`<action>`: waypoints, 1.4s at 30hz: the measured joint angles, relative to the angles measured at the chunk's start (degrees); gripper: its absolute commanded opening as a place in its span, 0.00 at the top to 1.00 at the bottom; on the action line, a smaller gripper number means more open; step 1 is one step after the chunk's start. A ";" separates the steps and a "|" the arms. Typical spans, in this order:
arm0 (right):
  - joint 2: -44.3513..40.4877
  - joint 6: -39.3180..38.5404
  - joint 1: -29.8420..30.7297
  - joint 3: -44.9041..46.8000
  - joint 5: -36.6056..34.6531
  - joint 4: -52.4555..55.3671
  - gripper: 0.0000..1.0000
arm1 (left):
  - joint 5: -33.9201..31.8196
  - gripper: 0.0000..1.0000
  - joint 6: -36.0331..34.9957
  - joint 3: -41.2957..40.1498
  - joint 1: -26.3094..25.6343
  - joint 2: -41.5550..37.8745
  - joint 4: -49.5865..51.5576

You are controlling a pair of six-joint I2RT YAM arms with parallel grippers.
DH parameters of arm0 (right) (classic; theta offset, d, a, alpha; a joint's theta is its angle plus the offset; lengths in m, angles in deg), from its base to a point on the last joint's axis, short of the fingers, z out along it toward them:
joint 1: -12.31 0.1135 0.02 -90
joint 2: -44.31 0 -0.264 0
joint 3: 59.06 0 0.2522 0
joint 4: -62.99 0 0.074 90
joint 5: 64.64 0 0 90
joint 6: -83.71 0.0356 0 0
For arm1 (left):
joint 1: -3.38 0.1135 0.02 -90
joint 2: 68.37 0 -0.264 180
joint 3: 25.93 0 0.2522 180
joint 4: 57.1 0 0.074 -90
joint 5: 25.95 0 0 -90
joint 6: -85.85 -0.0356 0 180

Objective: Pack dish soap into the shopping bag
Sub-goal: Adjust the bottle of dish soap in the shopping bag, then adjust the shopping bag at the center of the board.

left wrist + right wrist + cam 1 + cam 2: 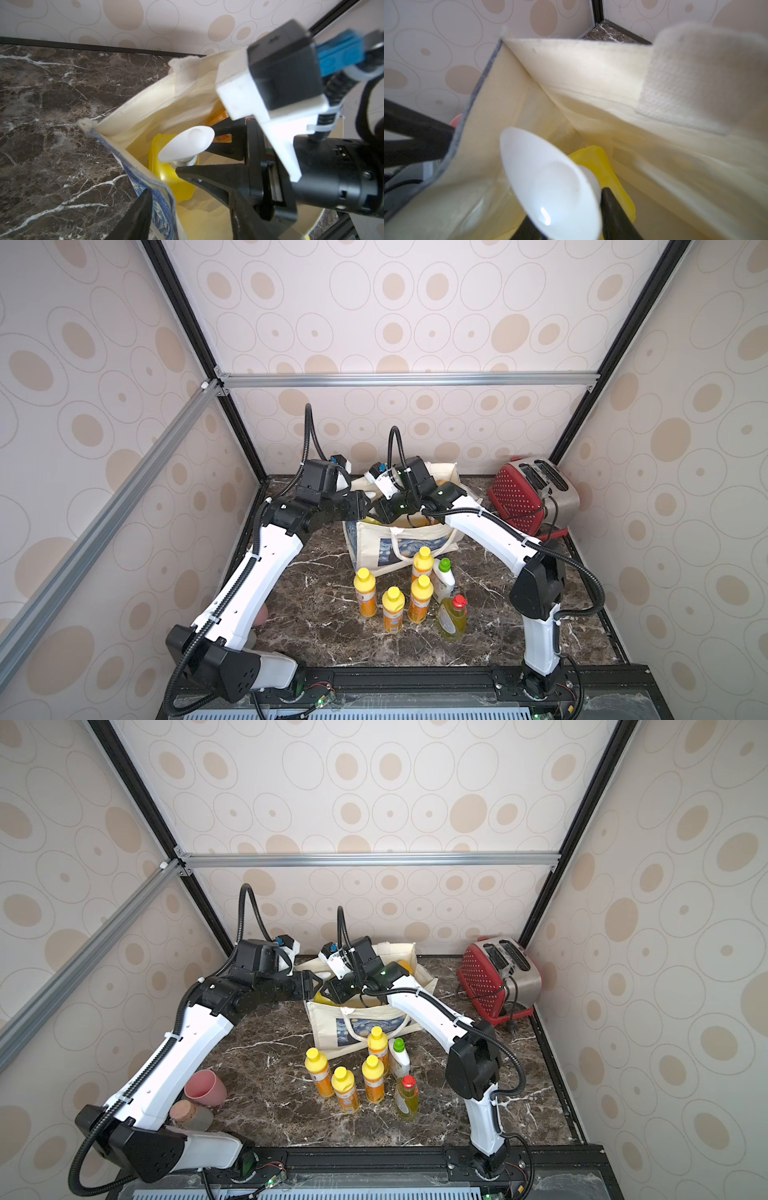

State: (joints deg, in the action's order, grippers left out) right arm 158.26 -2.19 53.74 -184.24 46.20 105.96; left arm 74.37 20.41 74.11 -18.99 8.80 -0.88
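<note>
The right pincer (195,150) straddles the white pump neck (188,161) of the yellow dish soap bottle (170,178) inside the shopping bag (145,112), frame centre; we cannot tell whether it clamps. The left pincer (319,984): open, at the bag's rim.

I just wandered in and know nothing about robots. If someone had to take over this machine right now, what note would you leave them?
Left gripper: open, at the rim of the shopping bag, holding nothing.
Right gripper: in the bag, fingers either side of the neck of the yellow pump bottle; whether it grips cannot be told.
Done: that bottle and an orange bottle are inside the bag.
Left: six stand on the table in front of the bag: four small orange bottles, white green-capped bottle, yellow-green red-capped bottle.
</note>
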 measured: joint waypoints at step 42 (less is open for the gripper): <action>4.33 -1.31 -25.03 -28.44 -9.44 37.46 0.79 | -2.60 0.81 0.94 15.78 5.25 15.08 12.98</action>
State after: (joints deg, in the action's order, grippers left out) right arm 162.59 -3.50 28.71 -212.68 36.76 143.42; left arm 71.77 21.35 89.89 -13.74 23.88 12.10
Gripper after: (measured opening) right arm 0.298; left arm 0.291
